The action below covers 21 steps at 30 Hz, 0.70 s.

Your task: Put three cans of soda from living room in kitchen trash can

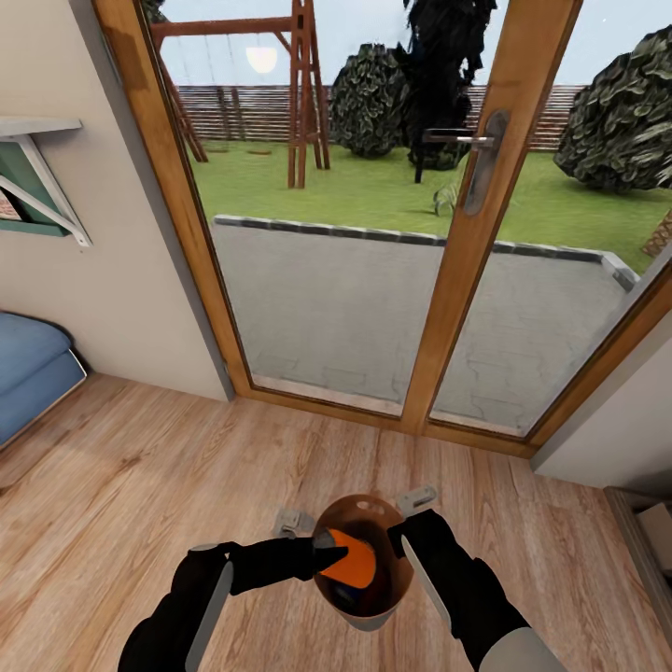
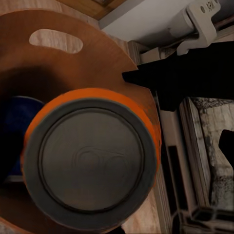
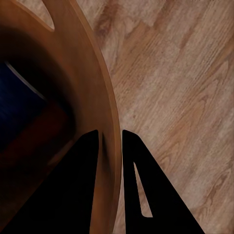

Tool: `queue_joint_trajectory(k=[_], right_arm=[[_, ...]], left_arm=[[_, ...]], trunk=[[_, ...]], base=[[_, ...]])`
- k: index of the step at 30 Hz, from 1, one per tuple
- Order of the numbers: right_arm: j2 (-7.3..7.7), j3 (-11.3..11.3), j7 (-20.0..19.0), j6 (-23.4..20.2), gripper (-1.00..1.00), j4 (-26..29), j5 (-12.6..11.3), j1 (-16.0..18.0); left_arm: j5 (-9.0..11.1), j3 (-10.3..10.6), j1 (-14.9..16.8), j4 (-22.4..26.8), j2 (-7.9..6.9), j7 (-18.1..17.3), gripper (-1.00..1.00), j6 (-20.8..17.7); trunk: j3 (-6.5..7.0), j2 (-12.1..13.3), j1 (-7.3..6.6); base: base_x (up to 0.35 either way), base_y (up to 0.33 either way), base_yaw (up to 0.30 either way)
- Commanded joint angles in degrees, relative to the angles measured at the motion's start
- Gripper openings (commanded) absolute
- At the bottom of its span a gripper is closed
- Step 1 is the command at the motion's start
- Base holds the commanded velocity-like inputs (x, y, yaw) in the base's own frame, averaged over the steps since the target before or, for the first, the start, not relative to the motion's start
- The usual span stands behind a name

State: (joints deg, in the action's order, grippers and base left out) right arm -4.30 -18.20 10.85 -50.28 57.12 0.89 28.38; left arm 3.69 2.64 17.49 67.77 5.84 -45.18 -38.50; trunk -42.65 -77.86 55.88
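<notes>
The left gripper [image 1: 329,553] has released the orange can [image 1: 353,563] over the bin's [image 1: 397,583] mouth; light, stiff and slick, it is best pinched across its side. A blue can [image 2: 14,122] lies inside. The right gripper [image 3: 111,141] pinches the bin's rim.

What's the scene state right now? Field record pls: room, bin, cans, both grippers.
room: wood plank floor, glass doors, blue sofa
bin: tan-brown trash can, carried above floor
orange-red can: over bin opening, released from left gripper
dark blue can: inside bin
left gripper: wide open, orange-red can released
right gripper: fingers straddle bin rim, clamped
</notes>
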Motion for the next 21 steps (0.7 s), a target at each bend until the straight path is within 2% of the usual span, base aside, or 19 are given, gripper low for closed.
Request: queue_joint_trajectory(k=[1, 15, 17, 18, 20, 21], right_arm=[[-0.01, 0.0, -0.3, 0.1, -1.0, 0.0, -0.6, 0.0], [-0.01, 0.0, -0.3, 0.1, -1.0, 0.0, -0.6, 0.0], [-0.01, 0.0, -0.3, 0.1, -1.0, 0.0, -0.6, 0.0], [-0.01, 0.0, -0.3, 0.1, -1.0, 0.0, -0.6, 0.0], [-0.01, 0.0, -0.3, 0.1, -1.0, 0.0, -0.6, 0.0], [-0.01, 0.0, -0.3, 0.1, -1.0, 0.0, -0.6, 0.0]], left_arm=[[0.0, 0.0, 0.0, 0.0, -0.01, 0.0, 1.0, 0.0], [0.5, -0.5, 0.0, 0.7, -0.22, -1.0, 1.0, -0.1], [0.6, -1.0, 0.0, 0.7, -0.41, -3.4, 1.0, -0.1], [0.5, -1.7, 0.0, 0.8, -0.59, -6.0, 1.0, -0.2], [0.5, -2.9, 0.0, 0.8, -0.81, -9.1, 1.0, -0.2], [0.5, -6.0, 0.0, 0.8, -1.29, -15.0, 1.0, -0.3]], trunk=[[0.0, 0.0, 0.0], [0.0, 0.0, 0.0], [0.0, 0.0, 0.0], [0.0, 0.0, 0.0], [0.0, 0.0, 0.0], [0.0, 0.0, 0.0]], base=[[0.0, 0.0, 0.0], [0.0, 0.0, 0.0], [0.0, 0.0, 0.0], [0.0, 0.0, 0.0], [0.0, 0.0, 0.0], [0.0, 0.0, 0.0]])
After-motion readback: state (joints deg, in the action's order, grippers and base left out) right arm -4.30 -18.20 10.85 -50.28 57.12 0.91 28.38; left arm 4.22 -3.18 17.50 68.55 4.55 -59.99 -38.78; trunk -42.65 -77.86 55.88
